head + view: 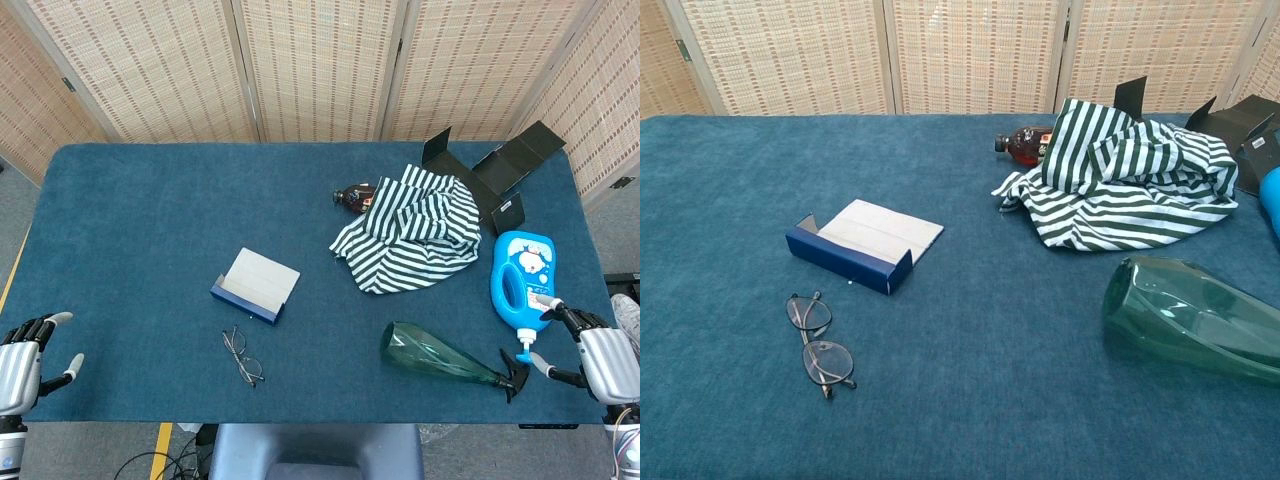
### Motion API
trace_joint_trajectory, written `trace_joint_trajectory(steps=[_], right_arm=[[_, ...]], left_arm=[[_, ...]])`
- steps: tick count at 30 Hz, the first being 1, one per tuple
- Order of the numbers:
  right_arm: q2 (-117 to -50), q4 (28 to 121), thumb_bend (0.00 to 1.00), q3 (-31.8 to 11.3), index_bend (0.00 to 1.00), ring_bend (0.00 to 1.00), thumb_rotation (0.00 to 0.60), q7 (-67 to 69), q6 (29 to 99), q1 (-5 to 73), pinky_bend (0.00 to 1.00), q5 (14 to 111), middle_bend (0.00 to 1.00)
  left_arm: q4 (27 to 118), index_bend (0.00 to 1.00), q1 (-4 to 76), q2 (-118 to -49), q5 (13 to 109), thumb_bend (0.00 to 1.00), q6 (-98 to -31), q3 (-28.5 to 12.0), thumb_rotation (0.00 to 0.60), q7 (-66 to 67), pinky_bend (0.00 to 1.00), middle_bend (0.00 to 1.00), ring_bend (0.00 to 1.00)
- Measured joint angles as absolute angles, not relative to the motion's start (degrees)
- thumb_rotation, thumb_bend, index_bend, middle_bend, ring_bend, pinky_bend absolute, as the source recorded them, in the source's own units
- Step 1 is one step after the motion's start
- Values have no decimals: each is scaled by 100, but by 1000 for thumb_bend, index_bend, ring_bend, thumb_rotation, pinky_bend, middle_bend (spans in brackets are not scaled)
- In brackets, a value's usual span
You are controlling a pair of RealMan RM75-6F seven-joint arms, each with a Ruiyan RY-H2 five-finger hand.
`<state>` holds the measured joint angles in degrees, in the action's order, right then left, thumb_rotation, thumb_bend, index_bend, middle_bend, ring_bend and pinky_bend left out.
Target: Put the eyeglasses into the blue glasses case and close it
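The thin wire eyeglasses [818, 342] lie near the front edge of the blue table [130, 220], just beside the open blue glasses case [860, 243]. Left hand [28, 350] and right hand [592, 352] are open, holding nothing. No writing is readable.

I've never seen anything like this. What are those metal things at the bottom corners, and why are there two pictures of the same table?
Those are a robot's two hands. The left robot hand and right robot hand hover above the table's near corners, fingers apart, holding nothing. One picture looks down from the robot's head; the other looks forward from its chest and shows no hands. On the blue table lie eyeglasses, an open blue glasses case, a striped cloth, a brown bottle, a green spray bottle on its side, a blue bottle and black card pieces.
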<state>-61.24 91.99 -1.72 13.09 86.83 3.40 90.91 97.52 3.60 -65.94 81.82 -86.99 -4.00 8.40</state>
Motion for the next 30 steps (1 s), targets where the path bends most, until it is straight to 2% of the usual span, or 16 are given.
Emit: trace_joint_trajectory(steps=[23,27,30], right_arm=[[-6067,9170,181,-184,183,373,600,1364,8773,301,362,9087,387],[-6055,9206,181,-201,183,374,600,1285,8735,324,362,9061,387],[-6035,9260,181,-220,183,373,600,1235,8706,352,362,9052,387]], left_arm=[[9682,291,569,-6611,8398,323,-8527,-423,600,790,332,317,279],[9538,296,825,-6625,8602,323,-8289,-450,600,750,338,400,331],[9428,299,1118,-6630,8824,323,-8075,-503,600,694,491,541,455]])
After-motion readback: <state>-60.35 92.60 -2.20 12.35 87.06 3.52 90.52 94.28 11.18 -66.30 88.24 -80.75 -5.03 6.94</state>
